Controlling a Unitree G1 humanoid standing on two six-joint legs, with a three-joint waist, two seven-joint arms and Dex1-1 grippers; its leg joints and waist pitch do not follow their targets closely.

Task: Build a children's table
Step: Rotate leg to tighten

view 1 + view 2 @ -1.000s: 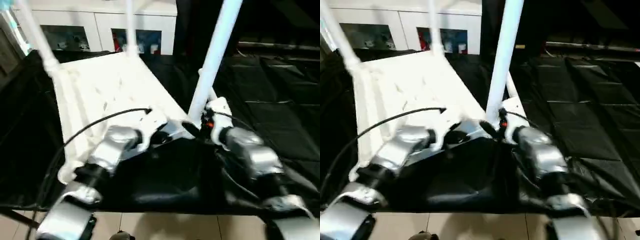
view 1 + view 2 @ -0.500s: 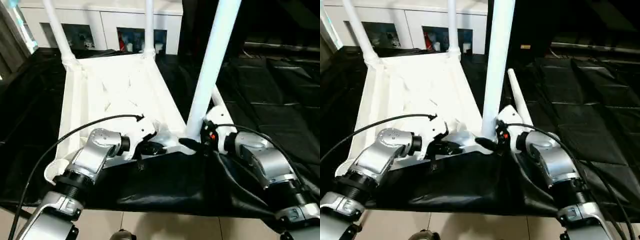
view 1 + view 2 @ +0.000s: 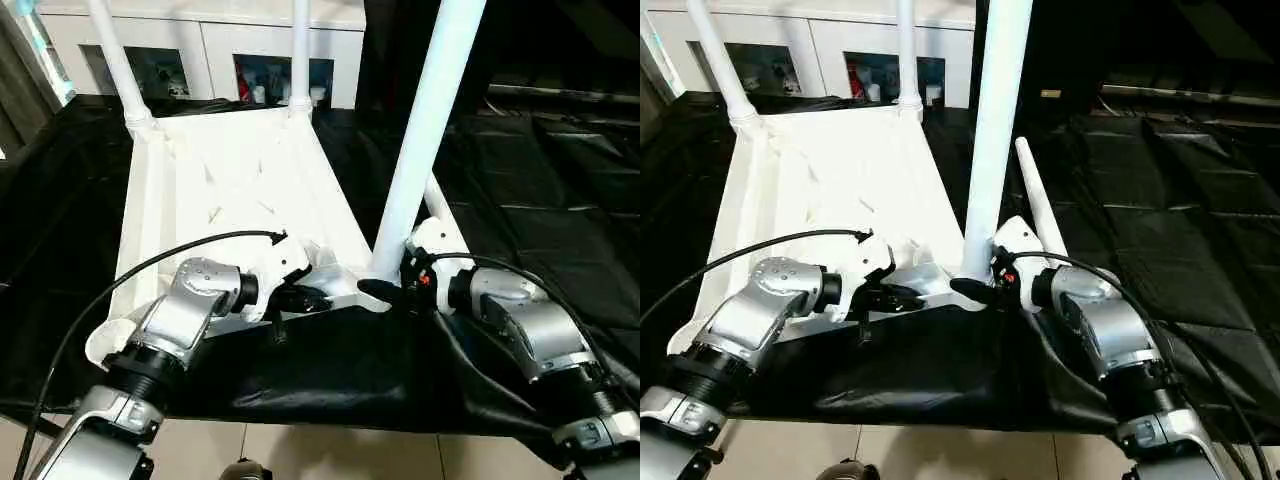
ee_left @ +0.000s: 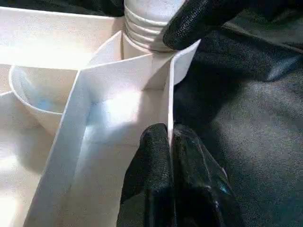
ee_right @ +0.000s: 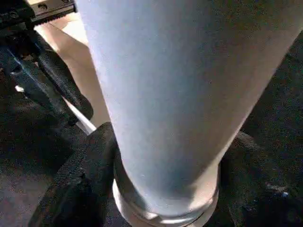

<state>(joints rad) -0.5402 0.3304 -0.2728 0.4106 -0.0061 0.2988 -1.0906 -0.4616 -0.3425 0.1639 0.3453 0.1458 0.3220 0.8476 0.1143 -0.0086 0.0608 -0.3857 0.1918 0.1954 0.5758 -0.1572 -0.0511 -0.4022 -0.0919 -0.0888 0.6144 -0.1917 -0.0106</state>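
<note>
The white tabletop [image 3: 240,180] lies underside up on a black cloth. Two white legs [image 3: 115,60] [image 3: 299,50] stand in its far corner sockets. A third leg [image 3: 425,120] stands upright at the near right corner socket, and my right gripper [image 3: 385,290] is shut around its base. The right wrist view has that leg [image 5: 175,94] between the black fingers [image 5: 85,175]. My left gripper [image 3: 310,297] is shut on the tabletop's near rim wall [image 4: 170,85], just beside that socket. The leg's ribbed end [image 4: 147,23] sits in the socket. A fourth leg [image 3: 1035,190] lies loose on the cloth to the right.
A white glass-door cabinet [image 3: 200,50] stands behind the work surface. The black cloth [image 3: 330,380] hangs over the near edge, with pale floor [image 3: 300,450] below. A black cable [image 3: 150,265] arcs over my left forearm. Dark mats [image 3: 560,180] spread to the right.
The whole picture has shifted and steadied since a second ago, so the camera moved. Both grippers keep the same holds, and the leg and tabletop stay put.
</note>
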